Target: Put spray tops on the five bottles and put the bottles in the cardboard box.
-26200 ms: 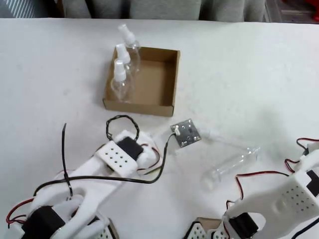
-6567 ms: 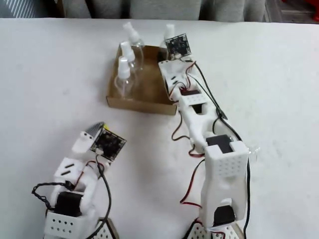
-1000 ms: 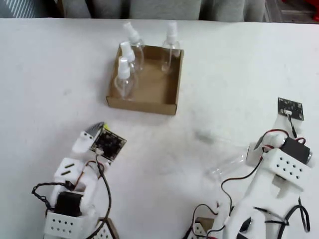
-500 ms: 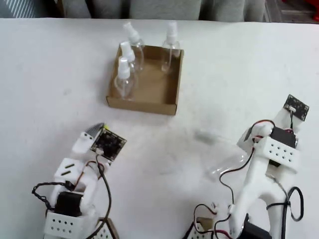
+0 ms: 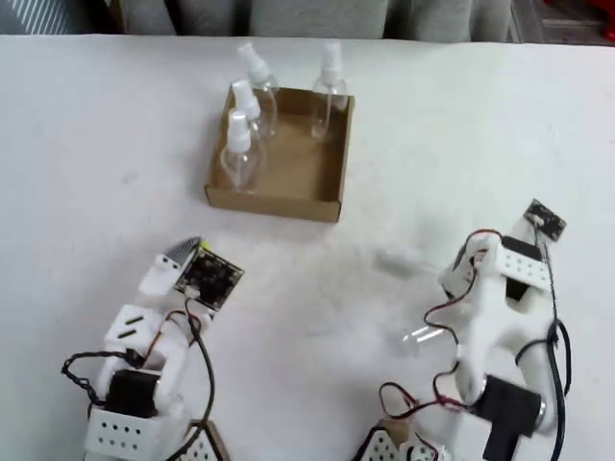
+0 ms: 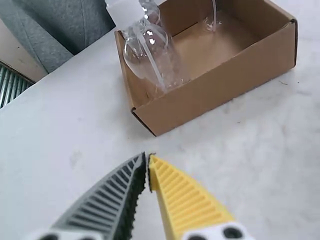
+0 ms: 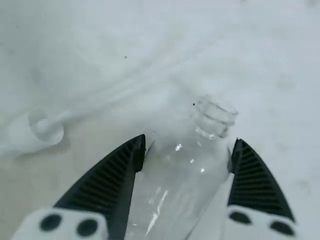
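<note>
Right hand (image 7: 189,145) released, fingers straddling shoulder of uncapped bottle (image 7: 180,172); bottle lying on surface (image 5: 480,125), neck open. Loose spray top (image 7: 35,132) lying near neck, not touching it. Left hand (image 6: 148,161) clenched, grasping nothing, pointing toward cardboard box (image 6: 220,85), apart from it. Four capped bottles (image 5: 236,154) standing inside box

The cardboard box (image 5: 274,204) is plain brown, the desk (image 5: 480,115) white. The left gripper (image 6: 148,165) is ribbed, grey and yellow; the right gripper (image 7: 189,144) is ribbed black, and the bottle (image 7: 175,175) is clear.
</note>
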### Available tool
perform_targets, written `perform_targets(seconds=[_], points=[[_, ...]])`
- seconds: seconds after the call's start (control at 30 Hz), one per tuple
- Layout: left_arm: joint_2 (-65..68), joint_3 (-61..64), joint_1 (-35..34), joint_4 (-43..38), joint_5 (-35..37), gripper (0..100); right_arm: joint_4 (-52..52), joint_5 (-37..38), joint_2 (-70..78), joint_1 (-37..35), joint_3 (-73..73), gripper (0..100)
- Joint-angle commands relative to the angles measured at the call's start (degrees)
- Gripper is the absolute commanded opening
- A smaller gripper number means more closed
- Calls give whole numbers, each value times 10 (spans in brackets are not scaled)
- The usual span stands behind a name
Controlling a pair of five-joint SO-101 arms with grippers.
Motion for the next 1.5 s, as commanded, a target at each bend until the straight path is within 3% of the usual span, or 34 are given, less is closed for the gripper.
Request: perform_targets(seconds=[0.0,0.23,0.4,0.47,0.67,0.83,1.0,1.27,1.47], points=[[-7,-1,-4,2,-5,23,-7,-2,23,-7,-30,200],[-7,-1,-4,17,-6,23,16,127,-19,-25,-55,15],[-7,-1,-5,26,-6,23,75,295,-103,-88,-75,37],[-7,-1,-5,30,-6,23,102,323,-153,-123,-84,34],[-7,-1,-6,30,-6,23,160,325,-314,-269,-69,39],[-7,-1,-6,35,-6,23,115,277,-362,-393,28,39],[-7,-1,-6,38,-6,23,24,250,-336,-392,84,50],[-7,-1,-5,37,-2,26,-38,200,-243,-399,91,264],[-7,-1,-1,33,0,28,-2,200,-222,-388,56,325]])
